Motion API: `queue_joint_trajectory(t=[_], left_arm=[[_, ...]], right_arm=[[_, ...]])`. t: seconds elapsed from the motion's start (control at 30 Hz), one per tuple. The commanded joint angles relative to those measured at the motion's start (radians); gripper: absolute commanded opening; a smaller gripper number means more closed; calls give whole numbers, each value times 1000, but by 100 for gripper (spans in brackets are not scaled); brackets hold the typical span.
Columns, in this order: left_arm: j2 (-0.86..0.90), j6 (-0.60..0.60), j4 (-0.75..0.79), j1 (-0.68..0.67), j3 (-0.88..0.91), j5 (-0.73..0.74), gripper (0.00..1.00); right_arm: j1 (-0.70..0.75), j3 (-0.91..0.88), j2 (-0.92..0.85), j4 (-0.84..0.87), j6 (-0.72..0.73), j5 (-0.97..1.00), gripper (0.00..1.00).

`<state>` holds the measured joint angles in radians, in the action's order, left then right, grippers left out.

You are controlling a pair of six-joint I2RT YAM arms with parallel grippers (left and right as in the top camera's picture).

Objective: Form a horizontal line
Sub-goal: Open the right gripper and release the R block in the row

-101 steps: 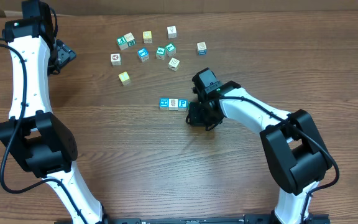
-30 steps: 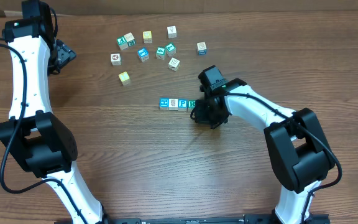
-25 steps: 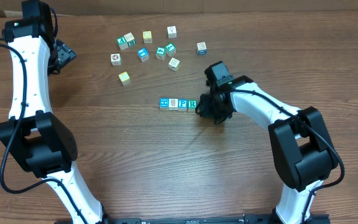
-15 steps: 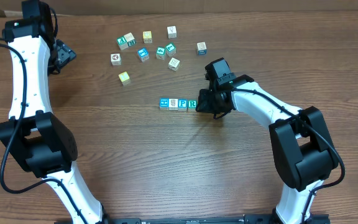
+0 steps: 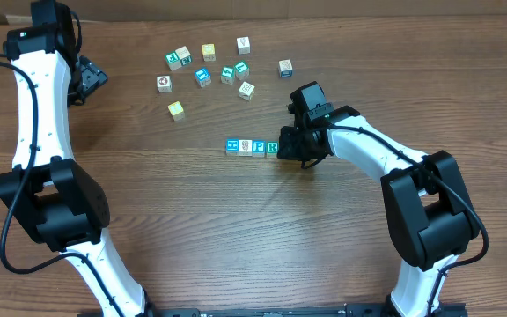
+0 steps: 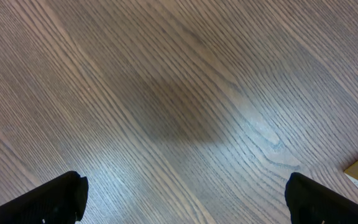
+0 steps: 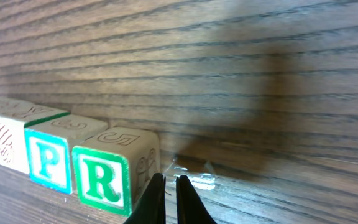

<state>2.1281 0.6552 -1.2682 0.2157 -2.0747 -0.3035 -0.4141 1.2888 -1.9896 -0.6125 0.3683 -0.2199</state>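
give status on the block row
Left end effector open, empty. Right end effector shut, tips beside the green R block. Row of four straight. Loose blocks lie apart.

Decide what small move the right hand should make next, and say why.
Probably nudge the shut right hand left, against the green-lettered R wooden cube: the row of four small wooden cubes looks nearly straight but has a small gap between P and R, and the hand sits right beside its end.
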Motion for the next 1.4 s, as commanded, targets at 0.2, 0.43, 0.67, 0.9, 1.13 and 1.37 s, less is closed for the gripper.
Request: queue_joint_trajectory(t=[0.2, 0.43, 0.67, 0.9, 1.13, 1.37], left_arm=[[-7, -5, -2, -8, -6, -11, 100], [-7, -5, -2, -8, -6, -11, 100], [-7, -5, -2, -8, -6, -11, 100], [-7, -5, -2, -8, -6, -11, 100], [-7, -5, -2, -8, -6, -11, 100], [-7, -5, -2, -8, -6, -11, 100]], right_arm=[[-6, 23, -1, 6, -28, -31, 4], [-5, 19, -1, 10, -28, -55, 4], [-5, 19, -1, 11, -28, -53, 4], [-5, 19, -1, 25, -29, -20, 4], [-5, 19, -1, 25, -29, -17, 9], [27, 47, 6, 13, -29, -1, 9]])
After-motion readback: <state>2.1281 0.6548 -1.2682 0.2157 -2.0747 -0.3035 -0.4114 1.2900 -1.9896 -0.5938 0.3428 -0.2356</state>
